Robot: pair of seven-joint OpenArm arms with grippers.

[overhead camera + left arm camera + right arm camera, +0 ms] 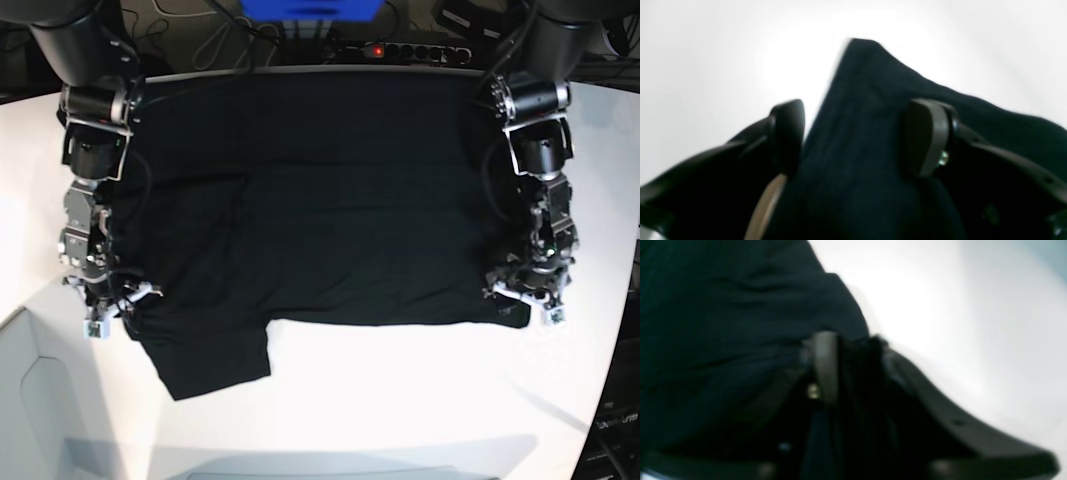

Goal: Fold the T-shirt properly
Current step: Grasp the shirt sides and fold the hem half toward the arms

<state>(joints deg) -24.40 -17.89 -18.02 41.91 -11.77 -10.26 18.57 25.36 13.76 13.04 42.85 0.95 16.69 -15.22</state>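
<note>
The black T-shirt (320, 200) lies spread flat on the white table (400, 400), with one sleeve (210, 360) sticking out at the near left. My right gripper (110, 310) is at the shirt's left edge. In the right wrist view, which is blurred, that gripper (853, 356) has its jaws drawn close on a bunch of the black cloth (723, 323). My left gripper (530, 305) is at the shirt's near right corner. In the left wrist view it (857, 133) stands open, its fingers set wide on either side of the cloth's edge.
A power strip (400, 50) with cables and a blue object (310, 8) sit behind the table's far edge. The table's rim curves in at the near left (30, 330) and the near right (610, 380).
</note>
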